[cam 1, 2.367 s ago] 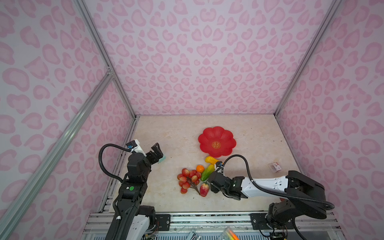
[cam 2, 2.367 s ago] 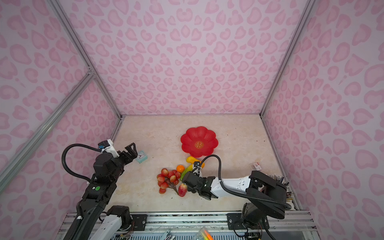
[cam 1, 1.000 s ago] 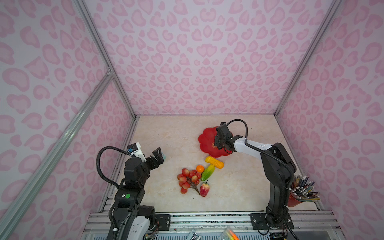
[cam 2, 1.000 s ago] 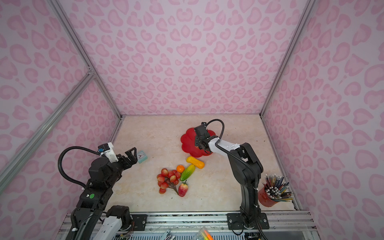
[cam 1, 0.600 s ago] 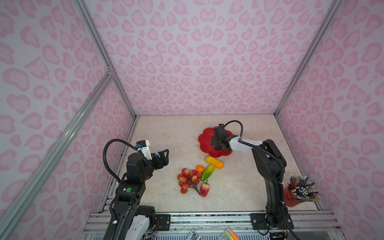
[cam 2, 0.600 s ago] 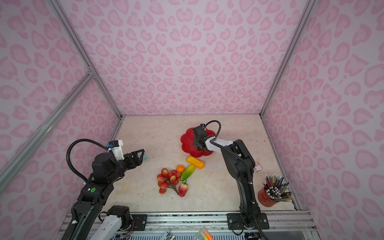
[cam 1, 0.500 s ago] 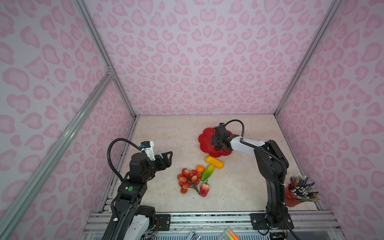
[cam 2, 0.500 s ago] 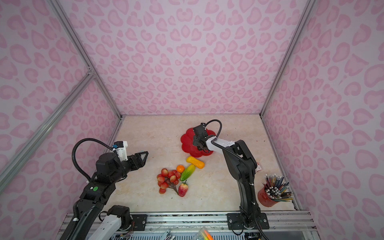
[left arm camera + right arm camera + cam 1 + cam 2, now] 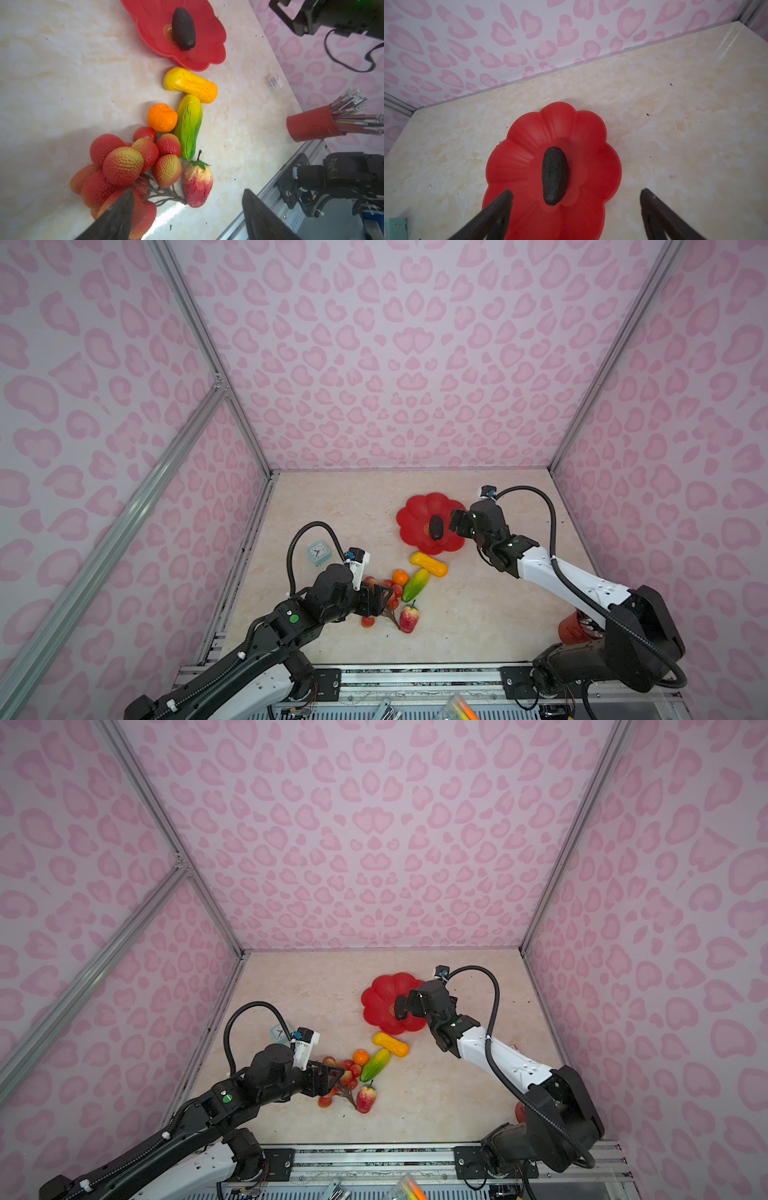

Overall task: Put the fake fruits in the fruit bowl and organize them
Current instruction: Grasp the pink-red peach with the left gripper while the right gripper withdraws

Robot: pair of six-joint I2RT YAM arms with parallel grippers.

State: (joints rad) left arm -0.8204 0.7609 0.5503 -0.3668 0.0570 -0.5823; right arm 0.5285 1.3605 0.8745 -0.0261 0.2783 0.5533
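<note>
Because the avocado (image 9: 555,174) rests free in the fruit bowl (image 9: 517,141) just ahead of the right gripper (image 9: 576,190), its jaws stand wide; the left gripper (image 9: 187,191), also spread, hovers over the grape bunch (image 9: 122,164).

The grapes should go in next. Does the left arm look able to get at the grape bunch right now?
Probably yes: the left hand hangs open just over the grape bunch, with nothing lying on it. The strawberry-like fruit sits right beside the stem and may get nudged.
</note>
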